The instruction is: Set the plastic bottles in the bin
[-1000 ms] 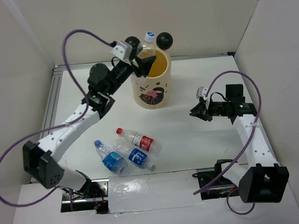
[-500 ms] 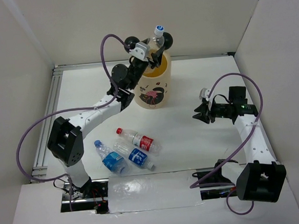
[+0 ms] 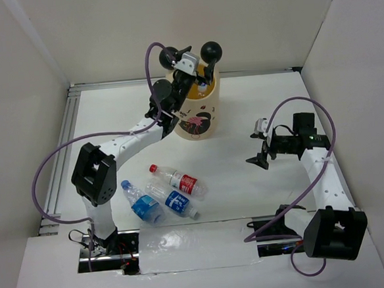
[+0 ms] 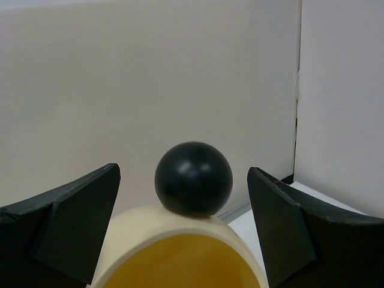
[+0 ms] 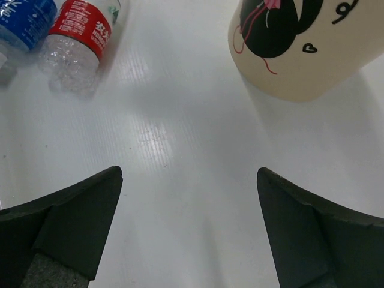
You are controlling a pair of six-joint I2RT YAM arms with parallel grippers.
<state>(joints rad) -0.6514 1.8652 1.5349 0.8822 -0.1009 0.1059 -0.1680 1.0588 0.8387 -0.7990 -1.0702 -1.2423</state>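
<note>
The cream bin [image 3: 197, 117] with a red-and-black print stands at the back of the table, two black ball ears [image 3: 211, 50] on its rim. My left gripper [image 3: 199, 74] hangs open over its yellow mouth; in the left wrist view nothing lies between the fingers [image 4: 72, 222], only the rim [image 4: 174, 225] and one ear [image 4: 193, 178]. Three plastic bottles lie near the front: a red-labelled one [image 3: 179, 180] and two blue-labelled ones [image 3: 175, 200] [image 3: 141, 204]. My right gripper [image 3: 255, 149] is open and empty, low over bare table to the bin's right.
White walls close in the table on the left, back and right. A metal rail [image 3: 63, 146] runs along the left edge. The right wrist view shows the bin's printed side [image 5: 300, 48], the red-labelled bottle [image 5: 81, 27] and a blue-labelled bottle [image 5: 24, 18] ahead of the right gripper [image 5: 189, 172].
The left gripper carried a blue-capped bottle over the bin's mouth and opened; the bottle no longer shows above the rim. The right gripper opened wide.
</note>
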